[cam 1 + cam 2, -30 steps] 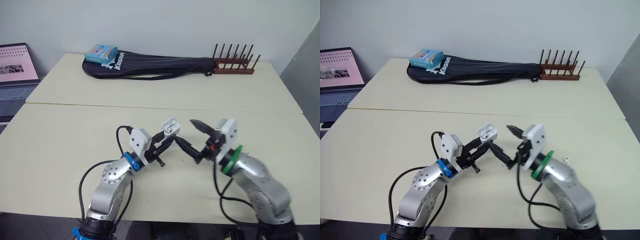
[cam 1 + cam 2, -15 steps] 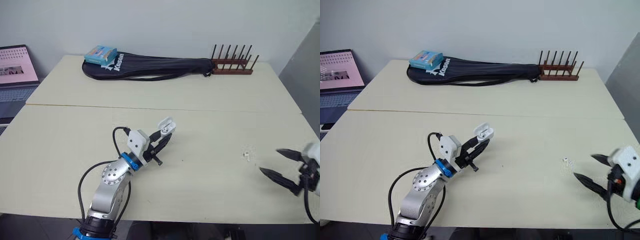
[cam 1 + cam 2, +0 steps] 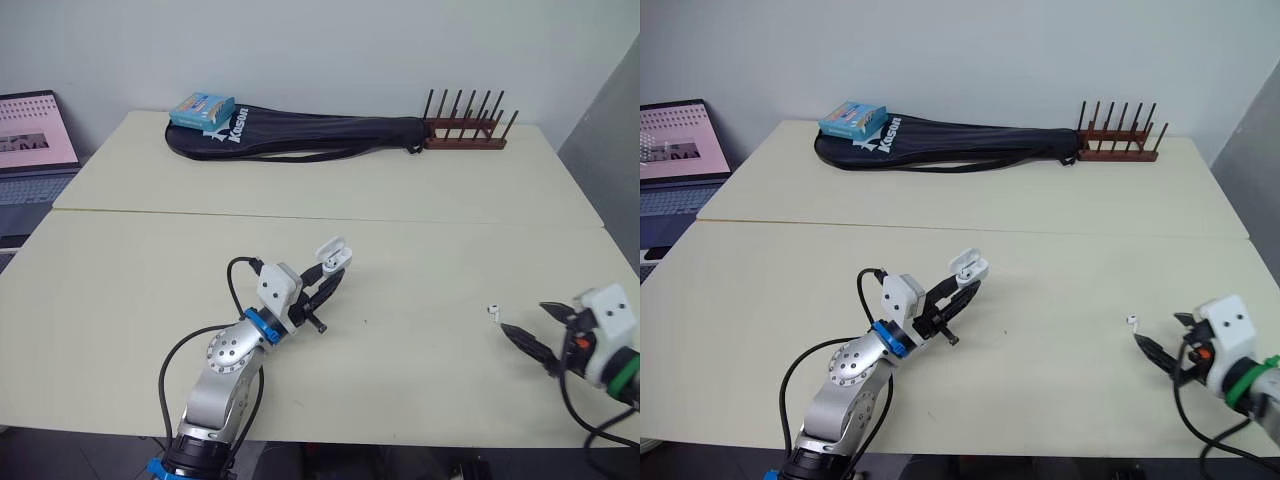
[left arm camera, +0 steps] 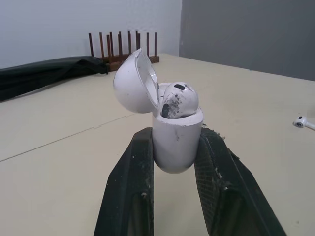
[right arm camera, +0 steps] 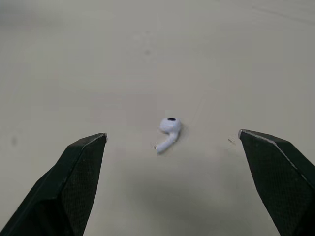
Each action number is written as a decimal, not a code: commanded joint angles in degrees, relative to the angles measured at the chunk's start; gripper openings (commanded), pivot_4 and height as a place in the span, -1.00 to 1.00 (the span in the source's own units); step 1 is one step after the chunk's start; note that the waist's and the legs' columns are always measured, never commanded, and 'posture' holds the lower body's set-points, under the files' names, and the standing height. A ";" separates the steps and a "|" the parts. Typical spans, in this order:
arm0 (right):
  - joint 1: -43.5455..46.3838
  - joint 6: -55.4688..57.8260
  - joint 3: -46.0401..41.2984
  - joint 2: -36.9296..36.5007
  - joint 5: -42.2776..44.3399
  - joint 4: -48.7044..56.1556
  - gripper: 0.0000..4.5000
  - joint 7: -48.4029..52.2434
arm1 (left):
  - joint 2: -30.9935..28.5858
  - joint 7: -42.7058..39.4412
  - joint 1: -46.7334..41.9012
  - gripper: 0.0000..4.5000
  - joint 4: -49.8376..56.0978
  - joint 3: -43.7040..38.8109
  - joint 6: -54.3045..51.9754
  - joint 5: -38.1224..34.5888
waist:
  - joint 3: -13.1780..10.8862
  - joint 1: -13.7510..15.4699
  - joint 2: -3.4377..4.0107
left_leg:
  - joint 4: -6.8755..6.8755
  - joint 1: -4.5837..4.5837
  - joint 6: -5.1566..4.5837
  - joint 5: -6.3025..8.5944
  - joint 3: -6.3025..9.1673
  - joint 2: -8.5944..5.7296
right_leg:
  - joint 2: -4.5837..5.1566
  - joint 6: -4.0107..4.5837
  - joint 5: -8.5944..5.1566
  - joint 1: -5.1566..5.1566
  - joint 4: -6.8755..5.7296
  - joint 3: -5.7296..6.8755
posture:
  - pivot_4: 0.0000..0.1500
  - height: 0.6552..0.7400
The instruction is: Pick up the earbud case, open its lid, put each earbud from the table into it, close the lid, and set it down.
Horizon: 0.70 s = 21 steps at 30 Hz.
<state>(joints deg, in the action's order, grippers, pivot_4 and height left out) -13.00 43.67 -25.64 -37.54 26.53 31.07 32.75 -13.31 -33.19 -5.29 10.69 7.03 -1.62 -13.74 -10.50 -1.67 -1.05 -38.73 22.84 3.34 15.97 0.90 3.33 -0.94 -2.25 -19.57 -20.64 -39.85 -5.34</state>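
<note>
Two cream tables, pushed together with the seam running left to right: near table in the lower half of the frame, far table above it. A black racket bag with white lettering lies along the far table's back edge, top center. A blue box sits on the bag's wide end, upper left. A dark wooden peg rack stands upright just beside the bag's narrow end, upper right; can't tell whether they touch. An open laptop with a pinkish screen is at the left edge, off the tables. White wall across the top, grey panel at the right edge.
</note>
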 commanded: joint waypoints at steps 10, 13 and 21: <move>6.50 -0.54 8.14 4.26 -6.97 -6.10 1.00 -9.65 | 0.28 0.31 -0.31 -0.66 2.37 0.81 0.35 -0.02 | 0.01 0.12 0.03 | 0.00 0.02 0.00 0.00 -0.01 0.00 | 0.01 0.00 0.00 -0.05 -0.03 0.01 | 1.00 0.70; 6.29 0.31 9.15 5.20 -7.24 -6.23 0.77 -10.28 | 0.28 0.28 -0.23 -0.66 2.39 0.89 0.23 -0.06 | 0.01 0.11 0.03 | 0.00 0.02 0.00 0.00 -0.02 0.00 | 0.01 0.00 0.00 -0.05 -0.05 0.01 | 1.00 0.70; 6.78 6.13 8.70 5.01 -6.00 -4.26 -0.50 -10.23 | 0.20 0.33 0.10 -0.66 2.75 0.98 0.06 -0.08 | 0.02 0.14 0.03 | -0.02 -0.02 0.00 0.00 0.01 -0.01 | 0.02 0.00 0.00 0.03 -0.04 0.03 | 1.00 0.70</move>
<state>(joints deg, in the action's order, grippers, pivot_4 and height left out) -5.75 48.11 -15.88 -31.30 20.40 26.21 22.60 -13.26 -33.10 -5.17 10.78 7.76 -2.04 -13.74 -10.48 -1.53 -1.02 -38.75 22.82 3.34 15.97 0.92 3.32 -0.92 -2.25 -19.56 -20.61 -39.89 -5.30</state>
